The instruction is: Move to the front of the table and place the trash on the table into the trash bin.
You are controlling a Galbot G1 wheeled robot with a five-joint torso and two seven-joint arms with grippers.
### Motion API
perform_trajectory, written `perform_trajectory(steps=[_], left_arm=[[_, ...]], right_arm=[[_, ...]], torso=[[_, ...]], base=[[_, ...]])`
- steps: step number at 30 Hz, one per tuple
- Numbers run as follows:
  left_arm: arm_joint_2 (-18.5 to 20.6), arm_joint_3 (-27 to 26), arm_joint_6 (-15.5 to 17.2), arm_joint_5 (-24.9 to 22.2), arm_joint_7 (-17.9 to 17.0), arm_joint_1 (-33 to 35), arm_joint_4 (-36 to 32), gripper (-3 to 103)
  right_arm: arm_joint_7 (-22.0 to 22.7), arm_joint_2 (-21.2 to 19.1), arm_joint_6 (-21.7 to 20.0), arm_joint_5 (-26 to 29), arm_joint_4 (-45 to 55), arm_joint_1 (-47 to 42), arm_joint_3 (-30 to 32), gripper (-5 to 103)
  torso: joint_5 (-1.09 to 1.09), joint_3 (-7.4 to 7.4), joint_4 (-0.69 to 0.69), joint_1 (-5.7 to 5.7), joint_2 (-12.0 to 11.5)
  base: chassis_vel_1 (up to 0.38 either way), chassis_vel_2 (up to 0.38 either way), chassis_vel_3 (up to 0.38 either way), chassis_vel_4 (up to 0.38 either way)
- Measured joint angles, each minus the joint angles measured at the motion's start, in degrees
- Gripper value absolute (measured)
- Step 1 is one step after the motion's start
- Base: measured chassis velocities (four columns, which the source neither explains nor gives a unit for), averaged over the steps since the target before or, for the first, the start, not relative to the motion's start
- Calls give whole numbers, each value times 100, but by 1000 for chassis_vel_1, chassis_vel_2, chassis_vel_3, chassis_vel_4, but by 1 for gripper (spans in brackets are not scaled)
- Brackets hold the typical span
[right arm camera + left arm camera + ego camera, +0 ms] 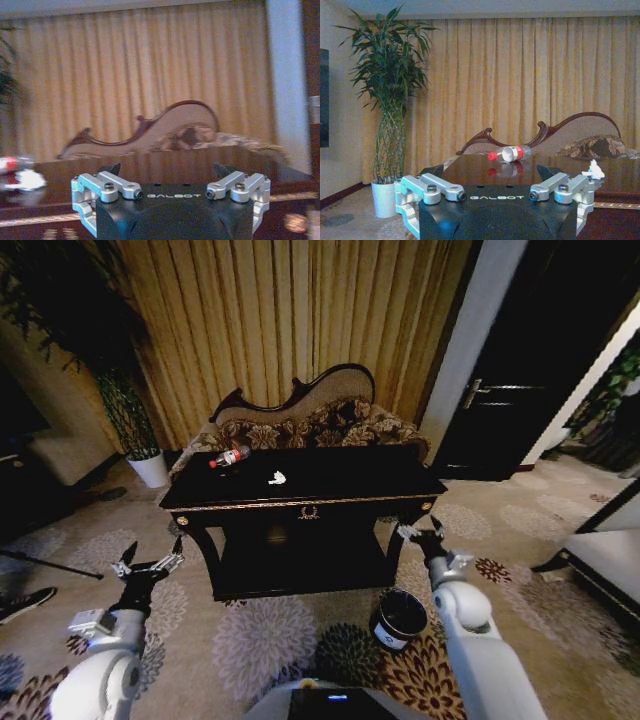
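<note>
Before gold curtains, we face the long black glossy table (300,490), bearing a clear red-capped plastic bottle (230,456) and crumpled white paper (277,478). The small black cylindrical bin (400,618) sits in front of it, near its right end. Our left gripper (148,564) and right gripper (421,533) hover spread, empty.

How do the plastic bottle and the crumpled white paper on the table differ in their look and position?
The plastic bottle is clear with a red cap and red label, while the crumpled white paper is plain white. The bottle lies long on its side; the paper is a small irregular lump. The bottle lies near the table's back left corner, the paper nearer the middle. Both rest on the glossy black top, untouched.
</note>
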Motion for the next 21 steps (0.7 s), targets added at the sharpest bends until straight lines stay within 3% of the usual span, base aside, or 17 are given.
perform_trajectory(steps=[3, 11, 16, 21], left_arm=[[40, -21, 4, -30, -8, 18, -11, 100], [155, -78, 160, -277, -23, 13, -70, 100], [310, -139, 530, -659, -139, -39, -175, 100], [544, -256, 820, -724, -218, -176, -162, 100]], right_arm=[[-1, 69, -223, 26, 231, -4, -167, 100], [-2, 136, -88, -311, -92, 179, -314, 100], [-2, 137, 30, -404, -260, 234, -237, 100], [-2, 134, 92, -409, -272, 203, -135, 100]], torso=[[0, 0, 0, 0, 0], [2, 0, 1, 0, 0], [1, 0, 0, 0, 0], [1, 0, 0, 0, 0]], base=[[0, 0, 0, 0], [0, 0, 0, 0], [-23, 9, 11, -18], [-63, 61, 51, -66]])
